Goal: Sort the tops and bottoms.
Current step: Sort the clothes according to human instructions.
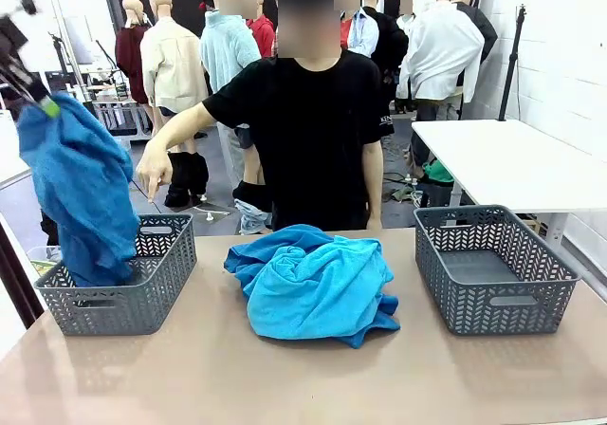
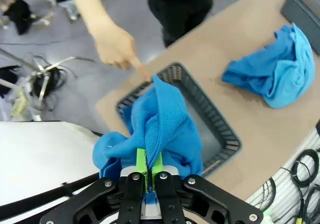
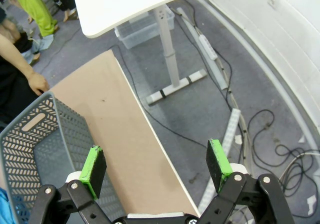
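The left gripper [image 2: 149, 160] is clenched on a fold of a blue garment [image 1: 81, 197], with the cloth bunched between its tightly pinched green pads. It holds the garment high above the left basket [image 1: 123, 306]. The cloth hangs in a long drape and its lower end sits inside the basket, towards the outer side. The person's hand [image 1: 154, 171] points a finger at the basket's far rim, just beside the hanging cloth.

The main risk lies in the release. Most of the garment hangs above the rim, and in the front view it bulges past the basket's outer wall. If the jaws let go from this height, the soft cloth may fold over that wall and slide onto the table [image 1: 285, 378] or off its edge. Lowering first would likely help, but a descent brings the gripper close to the person's finger, and a sideways swing could brush it. The cloth could also cling to the pads and be dragged out again when the arm lifts.

The pile of blue garments [image 1: 318, 287] lies in the middle of the table between the two baskets. It is tangled enough that one pinch may lift more than one piece. The right gripper [image 3: 156, 161] is released, jaws wide, over the table's edge just beside the right basket [image 3: 30, 149], which looks empty
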Robot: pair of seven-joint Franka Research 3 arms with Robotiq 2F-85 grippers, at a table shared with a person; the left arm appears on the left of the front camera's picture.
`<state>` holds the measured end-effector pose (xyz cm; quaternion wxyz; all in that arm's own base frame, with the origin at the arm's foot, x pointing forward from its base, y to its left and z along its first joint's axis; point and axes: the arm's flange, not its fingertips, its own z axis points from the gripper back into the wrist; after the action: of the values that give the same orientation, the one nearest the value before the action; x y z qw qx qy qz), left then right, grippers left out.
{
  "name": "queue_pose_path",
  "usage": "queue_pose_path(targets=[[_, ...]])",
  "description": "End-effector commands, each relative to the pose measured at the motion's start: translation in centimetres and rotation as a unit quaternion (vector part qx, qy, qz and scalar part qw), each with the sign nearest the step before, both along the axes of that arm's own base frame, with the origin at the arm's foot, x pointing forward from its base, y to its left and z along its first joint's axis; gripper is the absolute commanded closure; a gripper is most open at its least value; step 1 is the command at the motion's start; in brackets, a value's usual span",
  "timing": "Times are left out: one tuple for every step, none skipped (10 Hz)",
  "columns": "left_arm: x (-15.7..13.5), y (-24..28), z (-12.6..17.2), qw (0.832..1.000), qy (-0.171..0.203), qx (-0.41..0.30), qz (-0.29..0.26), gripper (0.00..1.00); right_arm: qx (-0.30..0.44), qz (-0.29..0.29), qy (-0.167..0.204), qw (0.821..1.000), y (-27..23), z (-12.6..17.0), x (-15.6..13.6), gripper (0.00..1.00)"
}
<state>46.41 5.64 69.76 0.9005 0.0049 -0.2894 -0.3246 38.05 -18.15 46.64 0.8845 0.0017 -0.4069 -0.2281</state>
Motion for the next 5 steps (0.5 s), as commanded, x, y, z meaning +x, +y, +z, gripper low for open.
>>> queue_pose_path(targets=[[-1.6,-2.2,-2.8,0.998,0.022,-0.003,-0.050,1.00,0.005,0.000,0.001,1.000,-0.1,-0.1,0.0,0.00],[-1.3,-2.6,-5.1,0.997,0.050,-0.008,-0.052,1.00,0.005,0.000,0.001,1.000,-0.1,-0.1,0.0,0.00],[-0.4,-2.3,-7.2,0.995,0.084,-0.026,-0.054,1.00,0.005,0.000,0.001,1.000,-0.1,-0.1,0.0,0.00],[0.6,-1.8,-10.5,0.992,0.120,-0.003,-0.041,1.00,0.005,0.000,0.001,1.000,-0.1,-0.1,0.0,0.00],[1.3,-1.4,-12.6,0.990,0.133,0.021,-0.038,1.00,0.005,0.000,0.001,1.000,-0.1,-0.1,0.0,0.00]])
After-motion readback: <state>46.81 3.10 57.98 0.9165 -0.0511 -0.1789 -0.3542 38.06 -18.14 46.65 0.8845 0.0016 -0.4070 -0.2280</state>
